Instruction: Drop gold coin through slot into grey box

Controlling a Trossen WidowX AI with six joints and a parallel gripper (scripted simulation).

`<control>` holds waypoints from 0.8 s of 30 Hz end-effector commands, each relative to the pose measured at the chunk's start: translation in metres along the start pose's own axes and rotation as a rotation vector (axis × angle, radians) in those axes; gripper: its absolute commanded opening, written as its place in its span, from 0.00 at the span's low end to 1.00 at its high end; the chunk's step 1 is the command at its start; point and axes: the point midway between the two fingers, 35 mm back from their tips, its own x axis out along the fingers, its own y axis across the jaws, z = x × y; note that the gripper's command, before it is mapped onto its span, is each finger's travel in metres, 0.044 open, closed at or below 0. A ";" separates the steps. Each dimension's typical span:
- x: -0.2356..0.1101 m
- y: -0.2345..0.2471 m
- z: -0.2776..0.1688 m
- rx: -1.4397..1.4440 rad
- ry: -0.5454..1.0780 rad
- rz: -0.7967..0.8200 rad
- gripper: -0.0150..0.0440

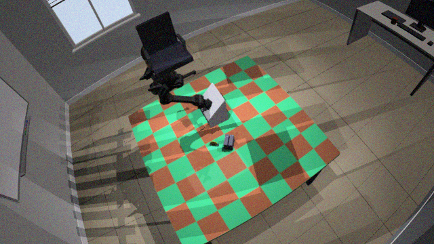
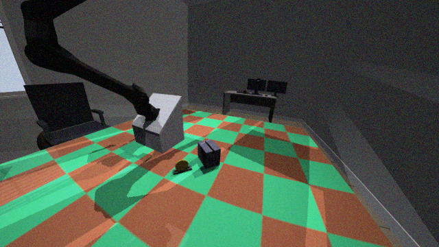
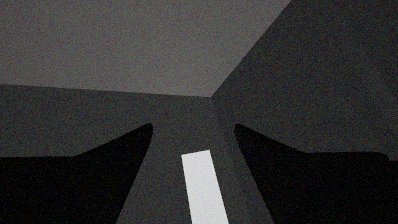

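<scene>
One pincer (image 2: 145,125) hangs released above the table (image 2: 291,192), fingers wide; coin (image 2: 182,165) and grey box (image 2: 208,153) sit below, well apart from every table edge.

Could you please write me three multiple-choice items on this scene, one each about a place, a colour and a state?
1. Where is the coin relative to the grey box in the exterior view?
A. on its lid
B. left of it, apart
C. behind it

2. What colours are the table cloth squares?
A. green and orange
B. blue and white
C. black and yellow

3. How does the gripper stand?
A. shut on the coin
B. open, holding nothing
C. resting on the box

Answers: 1 B, the coin stands in its holder beside the box. 2 A, the checks show both colours. 3 B, its fingers are spread wide, above the table.
</scene>
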 end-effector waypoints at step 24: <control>-0.053 -0.204 -0.063 -0.867 0.518 -0.368 0.53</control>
